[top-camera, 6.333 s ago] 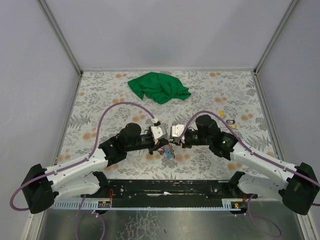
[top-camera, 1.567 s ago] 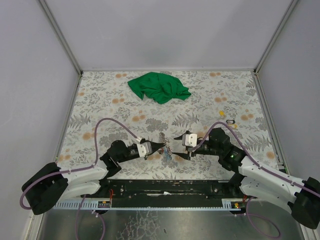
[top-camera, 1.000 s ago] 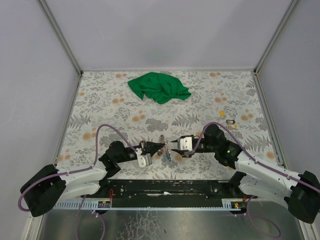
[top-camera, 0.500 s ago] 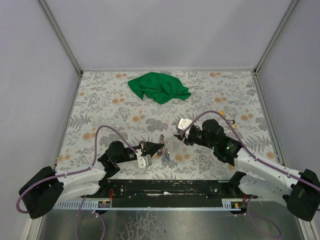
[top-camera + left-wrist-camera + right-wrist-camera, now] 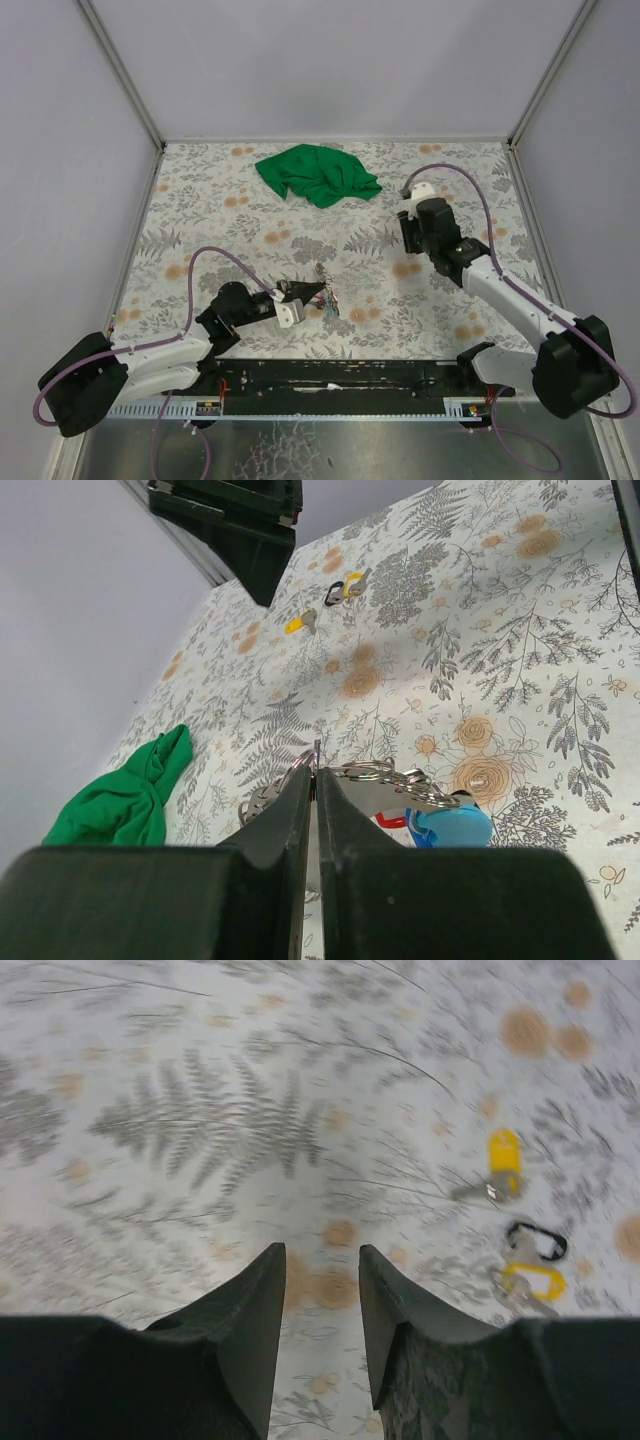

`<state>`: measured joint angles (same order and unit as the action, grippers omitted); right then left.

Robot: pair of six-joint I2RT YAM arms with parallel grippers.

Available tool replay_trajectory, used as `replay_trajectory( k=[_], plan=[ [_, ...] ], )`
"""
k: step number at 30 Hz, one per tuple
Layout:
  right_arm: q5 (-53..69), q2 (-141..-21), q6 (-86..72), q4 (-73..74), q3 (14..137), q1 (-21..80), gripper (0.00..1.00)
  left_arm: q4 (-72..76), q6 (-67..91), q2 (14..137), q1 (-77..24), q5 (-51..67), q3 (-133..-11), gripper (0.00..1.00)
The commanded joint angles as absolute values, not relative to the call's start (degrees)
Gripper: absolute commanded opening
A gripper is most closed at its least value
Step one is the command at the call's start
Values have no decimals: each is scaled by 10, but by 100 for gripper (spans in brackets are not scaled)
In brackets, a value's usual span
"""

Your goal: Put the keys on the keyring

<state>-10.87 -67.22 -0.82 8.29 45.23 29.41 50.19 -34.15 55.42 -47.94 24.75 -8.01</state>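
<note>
**While left gripper pinches thin grey metal keyring, right gripper is empty**

Overhead, I barely make out the small tagged keys. Left wrist: jaws shut on it, red tag half hidden. Right wrist: fingers partly apart.

no text, label or number can be read anywhere.

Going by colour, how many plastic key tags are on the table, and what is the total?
Red plastic key tag: 1
Light blue plastic key tag: 1
Yellow plastic key tags: 2
Black plastic key tag: 1
Total: 5
</note>
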Motion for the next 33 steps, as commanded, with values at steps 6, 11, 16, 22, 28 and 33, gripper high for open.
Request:
replay_trajectory(
  k=[6,11,16,22,28,33],
  plan=[
    [-118,-753,-192,49,467,99,41,538,-329,551,-477,217,-87,0],
    [-133,-832,-211,61,514,50,38,532,-329,544,-477,213,-87,0],
    [-146,-892,-224,65,544,26,33,525,-329,543,-478,213,-89,0],
    [-118,-949,-234,58,570,7,32,523,-330,546,-477,213,-91,0],
    [-110,-1004,-243,60,599,-1,29,520,-331,541,-478,221,-91,0],
    [-93,-1022,-249,58,608,-5,24,519,-331,542,-477,221,-91,0]
  ],
)
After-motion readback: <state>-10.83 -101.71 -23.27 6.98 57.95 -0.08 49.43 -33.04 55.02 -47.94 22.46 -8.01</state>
